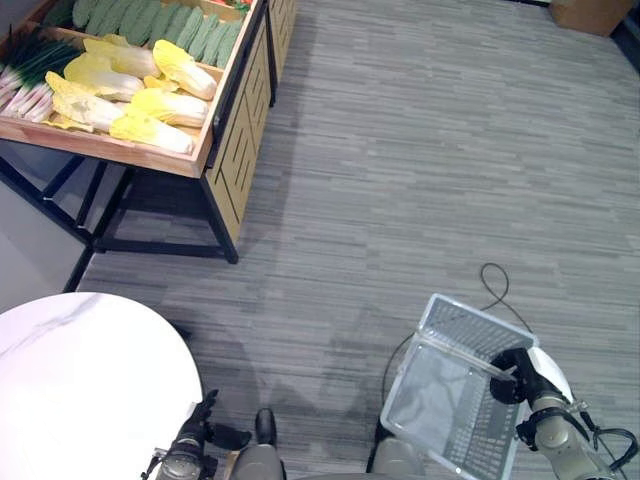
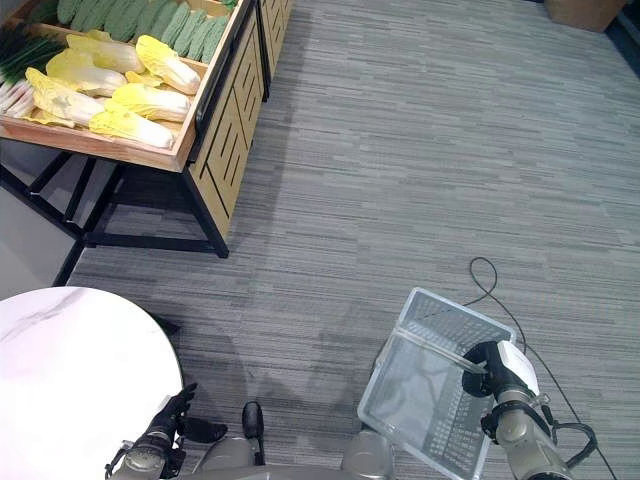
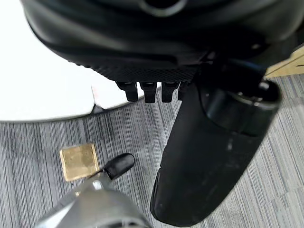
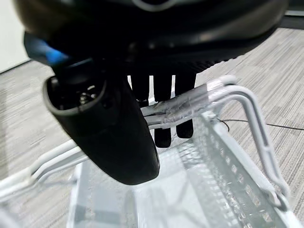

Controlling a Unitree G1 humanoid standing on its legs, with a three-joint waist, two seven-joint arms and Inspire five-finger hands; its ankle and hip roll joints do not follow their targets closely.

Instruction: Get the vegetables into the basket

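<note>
Yellow napa cabbages, green gourds and spring onions lie in a wooden display tray at the far left. A white mesh basket hangs low at the right, with nothing inside it. My right hand is shut on the basket's handle, fingers behind the bar and thumb in front. The left hand hangs open beside the round table, holding nothing. Both hands are well away from the vegetables.
A white round table stands at the near left. The tray rests on a black metal frame beside a wooden cabinet. A cardboard box sits far right. Grey carpet floor stretches between me and the stand.
</note>
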